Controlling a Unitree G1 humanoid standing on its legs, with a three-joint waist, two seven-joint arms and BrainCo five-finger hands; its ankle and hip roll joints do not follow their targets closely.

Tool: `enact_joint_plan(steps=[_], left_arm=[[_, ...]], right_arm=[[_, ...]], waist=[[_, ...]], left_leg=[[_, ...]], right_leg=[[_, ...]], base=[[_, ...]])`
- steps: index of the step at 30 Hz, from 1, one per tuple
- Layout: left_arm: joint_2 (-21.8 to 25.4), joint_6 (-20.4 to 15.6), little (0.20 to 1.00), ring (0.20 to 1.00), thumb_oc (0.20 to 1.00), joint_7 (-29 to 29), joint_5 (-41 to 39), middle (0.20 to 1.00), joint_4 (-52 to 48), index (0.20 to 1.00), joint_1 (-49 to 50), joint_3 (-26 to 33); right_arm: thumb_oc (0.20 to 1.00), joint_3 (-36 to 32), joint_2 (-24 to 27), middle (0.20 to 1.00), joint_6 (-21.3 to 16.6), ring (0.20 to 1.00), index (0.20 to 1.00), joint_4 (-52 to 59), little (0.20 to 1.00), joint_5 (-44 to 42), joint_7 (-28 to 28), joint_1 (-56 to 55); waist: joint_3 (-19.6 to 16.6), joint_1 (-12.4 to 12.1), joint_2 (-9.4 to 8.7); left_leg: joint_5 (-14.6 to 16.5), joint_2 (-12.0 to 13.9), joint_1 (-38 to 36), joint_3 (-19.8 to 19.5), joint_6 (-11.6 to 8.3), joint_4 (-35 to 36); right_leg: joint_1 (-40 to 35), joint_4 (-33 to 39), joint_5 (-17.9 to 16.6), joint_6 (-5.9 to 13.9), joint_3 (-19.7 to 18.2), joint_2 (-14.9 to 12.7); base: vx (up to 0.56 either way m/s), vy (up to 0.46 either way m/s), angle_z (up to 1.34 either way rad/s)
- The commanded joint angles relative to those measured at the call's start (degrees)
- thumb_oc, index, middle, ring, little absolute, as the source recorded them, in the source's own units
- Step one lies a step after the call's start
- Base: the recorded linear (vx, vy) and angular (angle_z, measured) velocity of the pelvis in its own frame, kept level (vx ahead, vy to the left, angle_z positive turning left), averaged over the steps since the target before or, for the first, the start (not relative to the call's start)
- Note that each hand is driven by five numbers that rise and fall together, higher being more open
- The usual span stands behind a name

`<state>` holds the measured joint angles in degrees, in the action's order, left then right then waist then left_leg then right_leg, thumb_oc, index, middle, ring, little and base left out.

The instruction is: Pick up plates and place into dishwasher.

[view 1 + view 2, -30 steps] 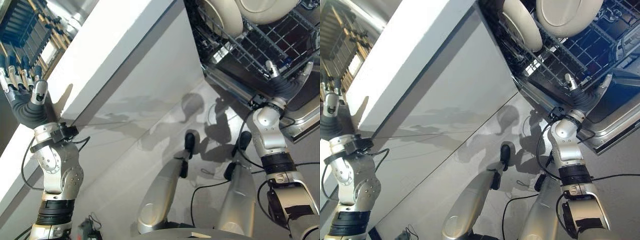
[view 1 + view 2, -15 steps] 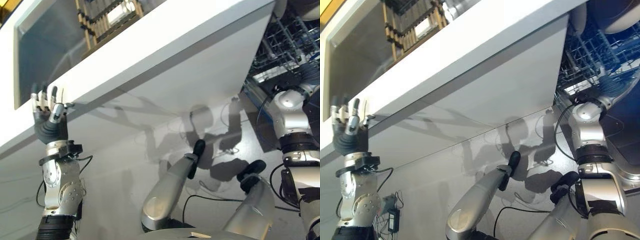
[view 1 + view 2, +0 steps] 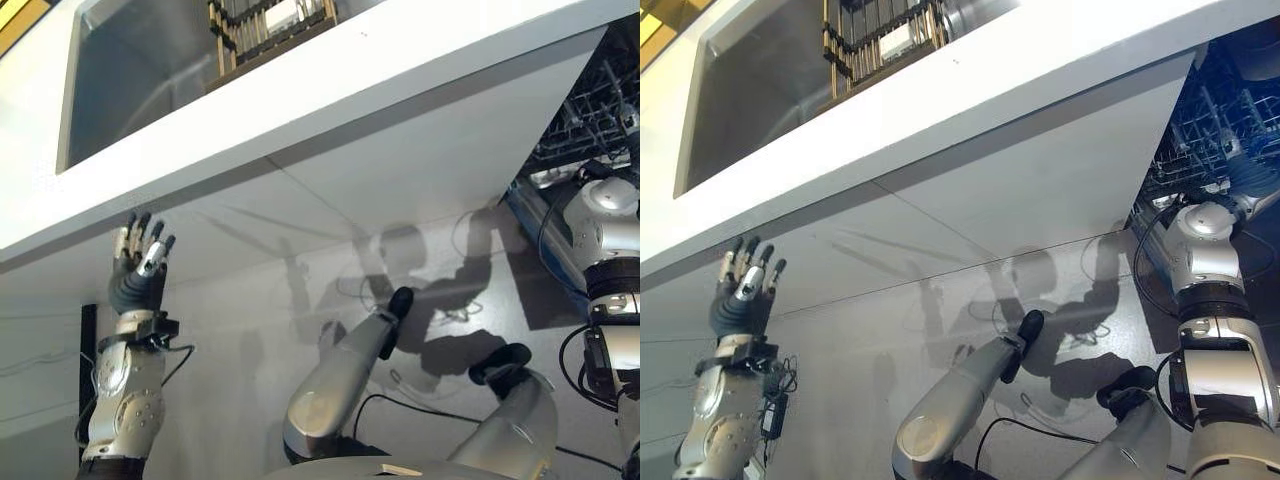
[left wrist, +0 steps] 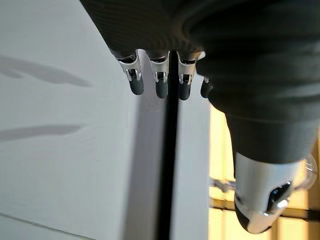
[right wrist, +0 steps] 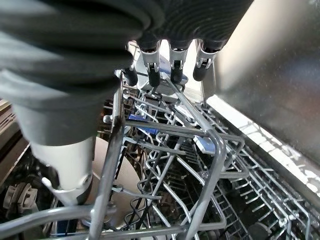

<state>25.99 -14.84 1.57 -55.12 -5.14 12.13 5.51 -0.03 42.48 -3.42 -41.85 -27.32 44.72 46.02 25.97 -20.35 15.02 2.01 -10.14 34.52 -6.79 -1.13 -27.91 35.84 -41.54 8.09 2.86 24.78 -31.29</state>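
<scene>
Holds the left hand (image 3: 140, 265) about level on a near-level forearm, just before the white panel (image 3: 330, 180) under the counter (image 3: 400, 80). Points its fingers (image 4: 157, 85) forward toward the panel under the counter's edge, straight and slightly fanned, gripping nothing. Keeps the thumb out to the side, apart from the rest.

Over on the right, reaches the right hand (image 5: 172, 62) into the open dishwasher, right above the wire rack (image 5: 210, 145). Stretches those fingers (image 5: 151, 72) straight out side by side, tips close over the top wires, closing on nothing; cannot tell whether they touch the wire.

Spots a pale plate (image 5: 102, 162) down in that rack, standing on edge behind the wires, flat face turned roughly toward the wrist camera. Hides most of its rim, so cannot tell its exact lean.

Up on the counter, well away from both hands, shows a steel sink (image 3: 130, 90) with a dark slatted drying rack (image 3: 270, 25) at its far side.
</scene>
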Motion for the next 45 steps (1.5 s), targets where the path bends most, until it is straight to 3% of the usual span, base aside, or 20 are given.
enact_joint_plan(steps=[1,4,12,13,17,19,21,23,25,27,29,30,34,35,41,45], left_arm=[[2.28,-2.79,1.0,1.0,1.0,-1.78,-1.76,1.0,-3.75,1.0,0.87,0.52],[2.54,-3.26,1.0,1.0,1.0,-1.83,-2.25,1.0,-3.9,1.0,0.75,0.94],[2.4,-4.86,1.0,1.0,1.0,0.4,-2.78,1.0,-3.3,1.0,-1.99,1.02],[2.48,-4.88,1.0,1.0,1.0,0.4,-2.79,1.0,-3.25,1.0,-1.99,0.97],[3.01,-3.28,1.0,1.0,1.0,4.62,-1.28,1.0,-2.4,1.0,-6.12,-0.08],[2.97,-1.63,1.0,1.0,1.0,5.18,-0.46,1.0,-1.96,1.0,-7.34,-0.22],[3.13,0.95,1.0,1.0,1.0,5.74,1.05,1.0,-0.65,1.0,-8.99,-0.82],[2.88,1.98,1.0,1.0,1.0,6.2,2.63,1.0,0.86,1.0,-9.26,-1.54],[2.32,2.09,1.0,1.0,1.0,6.51,4.22,1.0,2.44,1.0,-9.08,-2.34],[1.76,2.6,1.0,1.0,1.0,6.79,6.67,1.0,4.36,1.0,-8.25,-2.74],[1.51,2.48,1.0,1.0,1.0,6.19,7.05,1.0,5.44,1.0,-7.15,-2.73],[1.83,2.66,1.0,1.0,1.0,6.01,6.78,1.0,6.26,1.0,-6.96,-2.88],[1.97,3.73,1.0,1.0,1.0,5.01,5.8,1.0,7.02,1.0,-6.86,-3.35],[1.55,4.24,1.0,1.0,1.0,5.47,6.02,1.0,6.69,1.0,-7.14,-3.97],[0.03,7.08,1.0,1.0,1.0,7.08,7.96,1.0,6.03,1.0,-5.66,-3.2],[-1.46,8.04,1.0,1.0,1.0,6.82,9.33,1.0,6.87,1.0,-2.98,-1.91]], right_arm=[[1.0,9.6,0.63,1.0,-11.41,1.0,1.0,12.54,1.0,5.25,-14.66,12.85],[1.0,9.59,0.89,1.0,-12.3,1.0,1.0,16.52,1.0,4.89,-17.73,10.73],[1.0,5.2,-0.9,1.0,-13.12,1.0,1.0,27.09,1.0,8.2,-19.2,1.9],[1.0,5.1,-0.96,1.0,-13.07,1.0,1.0,27.21,1.0,8.28,-19.17,1.74],[1.0,3.41,-2.46,1.0,-12.3,1.0,1.0,31.79,1.0,11.03,-18.96,-3.31],[1.0,2.36,-2.94,1.0,-11.42,1.0,1.0,32.58,1.0,11.14,-18.79,-5.16],[1.0,0.8,-3.87,1.0,-10.31,1.0,1.0,33.85,1.0,11.08,-16.66,-9.42],[1.0,0.12,-5.26,1.0,-10.22,1.0,1.0,35.17,1.0,10.08,-15.22,-13.36],[1.0,-0.24,-7.27,1.0,-10.59,1.0,1.0,36.89,1.0,9.84,-13.46,-17.44],[1.0,-1.0,-10.36,1.0,-11.53,1.0,1.0,37.74,1.0,9.11,-12.79,-21.96],[1.0,-1.08,-11.68,1.0,-11.87,1.0,1.0,37.44,1.0,9.13,-11.44,-23.14],[1.0,-0.87,-11.84,1.0,-12.03,1.0,1.0,36.91,1.0,8.18,-10.77,-23.35],[1.0,-0.43,-11.84,1.0,-11.47,1.0,1.0,36.45,1.0,7.57,-10.05,-23.85],[1.0,-0.46,-11.9,1.0,-11.14,1.0,1.0,36.31,1.0,6.75,-10.61,-24.91],[1.0,-3.2,-14.06,1.0,-12.55,1.0,1.0,36.45,1.0,5.94,-12.03,-34.1],[1.0,-4.32,-17.14,1.0,-9.53,1.0,1.0,36.47,1.0,9.22,-5.07,-40.13]], waist=[[3.83,-5.34,3.25],[3.83,-3.76,2.48],[3.8,1.37,-0.75],[3.81,1.29,-0.74],[2.19,4.65,-2.83],[1.1,5.0,-2.98],[-0.98,5.72,-3.62],[-2.53,6.2,-4.67],[-3.87,6.47,-6.13],[-5.94,5.87,-8.16],[-6.66,5.44,-9.31],[-6.72,5.66,-9.66],[-6.38,6.65,-8.88],[-6.45,7.7,-8.98],[-8.76,10.0,-9.52],[-10.12,12.1,-8.9]], left_leg=[[-1.61,0.05,-0.62,3.74,1.76,2.18],[-2.21,0.98,-1.93,3.85,1.44,4.5],[-3.42,2.66,-8.01,4.77,1.51,12.44],[-3.48,2.71,-8.19,4.78,1.51,12.6],[-2.82,3.6,-13.25,7.52,2.29,16.39],[-2.5,4.08,-14.64,8.17,2.97,16.74],[-1.58,3.88,-16.27,8.1,4.59,15.56],[-1.5,3.59,-17.8,8.31,5.1,15.02],[-1.77,3.17,-19.07,8.6,5.16,15.1],[-3.03,2.92,-19.69,10.16,5.79,15.39],[-3.0,3.39,-19.72,11.81,5.17,15.0],[-3.28,4.03,-18.49,12.46,4.02,13.64],[-4.37,6.57,-16.71,13.45,2.19,12.05],[-5.55,8.61,-16.2,14.95,1.13,12.19],[-6.97,13.0,-16.96,17.71,-0.35,12.33],[-8.17,15.41,-19.87,18.71,-1.2,13.4]], right_leg=[[-3.18,5.35,-4.33,5.35,-5.21,1.03],[-4.42,9.74,-5.93,5.75,-5.58,2.89],[-9.42,22.21,-11.7,7.04,-6.76,7.13],[-9.62,22.44,-11.83,7.05,-6.73,7.22],[-12.4,24.63,-13.6,7.12,-6.53,8.29],[-12.33,19.81,-11.38,6.34,-6.37,8.12],[-12.43,6.35,-7.07,4.34,-6.72,8.19],[-13.62,-1.89,-4.52,3.16,-6.79,8.4],[-17.29,-4.21,-3.85,2.69,-6.36,9.31],[-26.48,-1.4,-6.23,2.43,-3.77,11.56],[-32.36,7.5,-6.73,2.32,-2.08,13.22],[-34.88,14.12,-4.82,1.67,-2.8,15.75],[-35.78,17.58,-1.2,0.22,-4.45,18.76],[-37.54,21.27,0.91,-0.48,-4.54,20.01],[-41.38,24.78,1.61,-2.16,-6.14,21.81],[-42.74,24.16,1.67,-2.52,-7.42,21.92]], base=[[-0.05,-0.075,-0.01],[-0.07,-0.058,-0.07],[-0.07,-0.014,-0.13],[-0.06,0.017,-0.27],[-0.04,0.042,-0.27],[0.02,0.063,-0.42],[0.1,0.075,-0.21],[0.16,0.035,-0.18],[0.15,-0.075,-0.27],[0.08,-0.194,-0.19],[-0.05,-0.305,0.33],[-0.09,-0.291,0.18],[-0.16,-0.164,-0.77],[-0.16,-0.112,-1.24],[-0.01,-0.105,-1.13],[0.12,-0.015,-0.52]])
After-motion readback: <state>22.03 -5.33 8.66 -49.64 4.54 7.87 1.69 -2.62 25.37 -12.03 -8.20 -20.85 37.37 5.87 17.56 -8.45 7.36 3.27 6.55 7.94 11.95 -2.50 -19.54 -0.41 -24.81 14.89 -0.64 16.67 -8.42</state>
